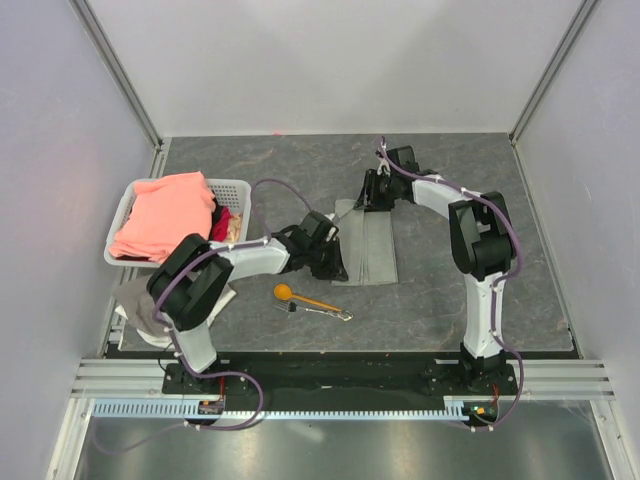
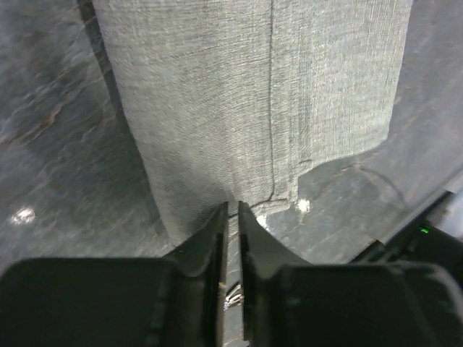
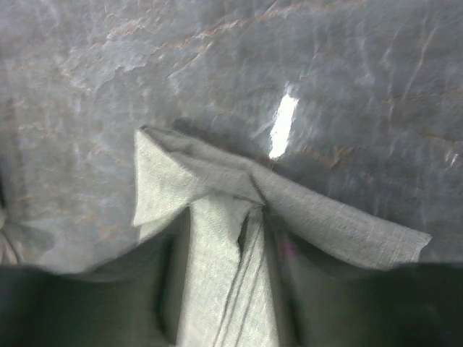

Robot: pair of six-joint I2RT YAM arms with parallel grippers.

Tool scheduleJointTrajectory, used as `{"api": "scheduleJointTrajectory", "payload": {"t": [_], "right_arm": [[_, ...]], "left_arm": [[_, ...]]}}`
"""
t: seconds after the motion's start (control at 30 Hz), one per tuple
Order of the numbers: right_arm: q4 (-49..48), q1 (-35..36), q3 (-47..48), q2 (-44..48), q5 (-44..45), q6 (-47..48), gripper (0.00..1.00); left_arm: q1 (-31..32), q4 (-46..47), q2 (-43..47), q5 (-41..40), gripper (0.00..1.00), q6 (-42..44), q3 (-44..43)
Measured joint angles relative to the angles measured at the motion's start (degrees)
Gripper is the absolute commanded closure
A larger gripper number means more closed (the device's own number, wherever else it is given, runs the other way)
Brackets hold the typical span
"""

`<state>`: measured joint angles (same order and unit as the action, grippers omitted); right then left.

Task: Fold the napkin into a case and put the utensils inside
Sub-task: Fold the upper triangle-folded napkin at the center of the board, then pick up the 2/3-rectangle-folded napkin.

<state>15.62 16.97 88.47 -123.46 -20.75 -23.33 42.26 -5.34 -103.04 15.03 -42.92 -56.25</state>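
Observation:
The light grey napkin [image 1: 366,246] lies folded into a narrow oblong case in the middle of the table. My left gripper [image 1: 336,268] sits at its near left corner. In the left wrist view its jaws [image 2: 233,207] stand a narrow slit apart just short of the cloth's near edge [image 2: 217,144], with nothing between them. My right gripper [image 1: 374,197] is at the far end. There its fingers [image 3: 155,289] stand apart, and a bunched, lifted fold of napkin [image 3: 217,217] lies between them. The orange spoon [image 1: 285,292] and the silvery fork [image 1: 322,313] lie side by side on the table, near-left of the napkin.
A white basket [image 1: 228,187] at the left holds a salmon-pink cloth [image 1: 165,215]. A whitish-grey rag [image 1: 135,305] lies beside the left arm's base. Grey walls close off the table at the back and both sides.

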Motion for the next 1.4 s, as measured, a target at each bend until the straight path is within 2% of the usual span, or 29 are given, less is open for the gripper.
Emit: {"api": "scheduleJointTrajectory", "payload": {"t": [0.03, 0.1, 0.13, 0.23, 0.37, 0.5, 0.57, 0.7, 0.83, 0.97, 1.13, 1.3, 1.4], "right_arm": [[0.4, 0.0, -0.4, 0.7, -0.2, -0.5, 0.29], [1.3, 0.0, -3.1, 4.0, 0.6, -1.6, 0.20], [2.4, 0.0, -4.9, 6.5, 1.3, -2.2, 0.11], [4.3, -0.4, -11.4, 15.8, 3.7, -3.5, 0.02], [4.8, -2.4, -22.2, 30.4, 7.3, -5.0, 0.02], [5.0, -5.6, -31.3, 37.5, 10.1, -6.4, 0.02], [5.6, -7.4, -36.7, 40.0, 11.5, -7.6, 0.02], [8.1, -9.5, -44.2, 45.5, 13.5, -10.5, 0.02], [10.3, -12.9, -45.6, 50.9, 17.0, -13.3, 0.02], [11.7, -19.4, -45.6, 53.1, 19.4, -14.9, 0.02], [12.9, -25.5, -45.6, 53.0, 18.9, -14.2, 0.02], [12.2, -25.9, -45.6, 50.6, 15.9, -11.3, 0.02], [11.8, -25.8, -45.6, 48.5, 13.7, -10.1, 0.02]], "left_arm": [[0.9, -1.1, 1.0, -1.6, 0.68, 0.7, 0.0], [3.1, -3.3, 4.1, -4.7, 0.63, 1.9, 0.0], [4.4, -4.0, 5.9, -6.1, 0.57, 2.3, -0.1], [8.1, -5.2, 10.4, -9.1, 0.49, 2.9, -0.3], [13.1, -5.6, 11.4, -12.5, 0.48, 2.9, -1.7], [18.6, -6.8, 7.8, -16.5, 0.46, 2.9, -5.4], [20.9, -7.6, 4.8, -18.4, 0.41, 2.9, -8.5], [23.9, -10.3, -3.5, -23.1, 0.41, 2.9, -18.5], [25.6, -14.9, -11.8, -29.5, 0.48, 2.8, -29.5], [26.1, -18.7, -17.6, -34.1, 0.48, 2.8, -36.3], [26.1, -23.0, -21.7, -37.7, 0.47, 2.9, -39.8], [26.4, -24.9, -23.8, -39.2, 0.48, 3.1, -41.8], [26.6, -25.4, -24.8, -39.7, 0.51, 3.4, -42.7]]}}
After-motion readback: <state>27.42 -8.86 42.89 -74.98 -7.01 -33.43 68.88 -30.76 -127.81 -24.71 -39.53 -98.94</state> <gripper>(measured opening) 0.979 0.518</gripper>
